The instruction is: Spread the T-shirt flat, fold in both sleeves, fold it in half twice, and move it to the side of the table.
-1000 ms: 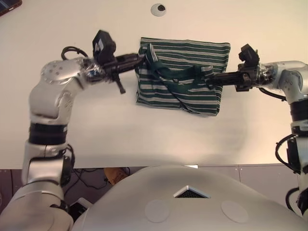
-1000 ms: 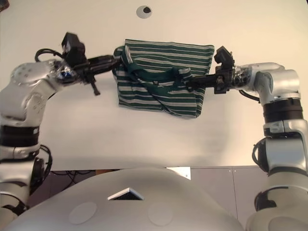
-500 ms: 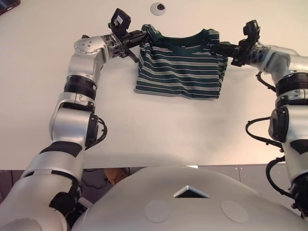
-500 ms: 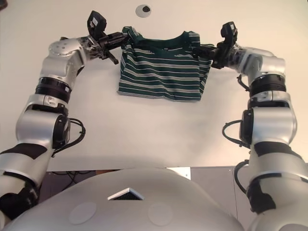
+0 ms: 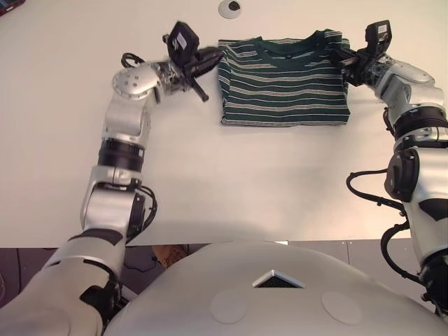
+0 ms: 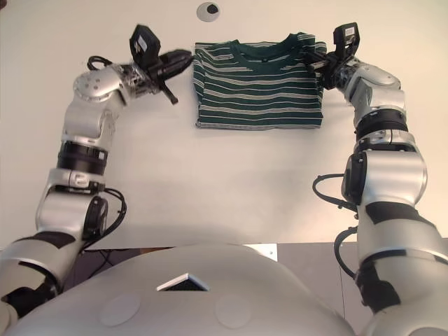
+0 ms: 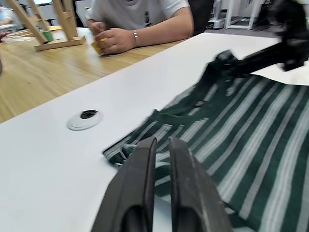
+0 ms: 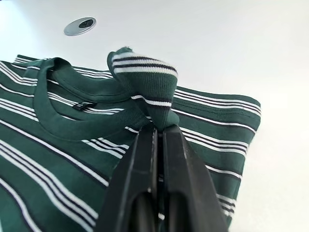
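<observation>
Lying folded as a striped rectangle on the white table [image 5: 210,182], the green T-shirt [image 5: 283,84] has one collar-side corner clenched in the right gripper [image 8: 158,126], bunched above the stack. The left gripper [image 7: 161,145] sits just beside the opposite corner, fingers [image 7: 140,164] barely parted, empty. Retreating before that pinch releases would likely drag the layers askew

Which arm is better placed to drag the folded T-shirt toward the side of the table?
Probably the right. The right gripper has its jaws shut on a fold at a shoulder corner of the T-shirt, while the left gripper sits by the opposite edge holding nothing.
</observation>
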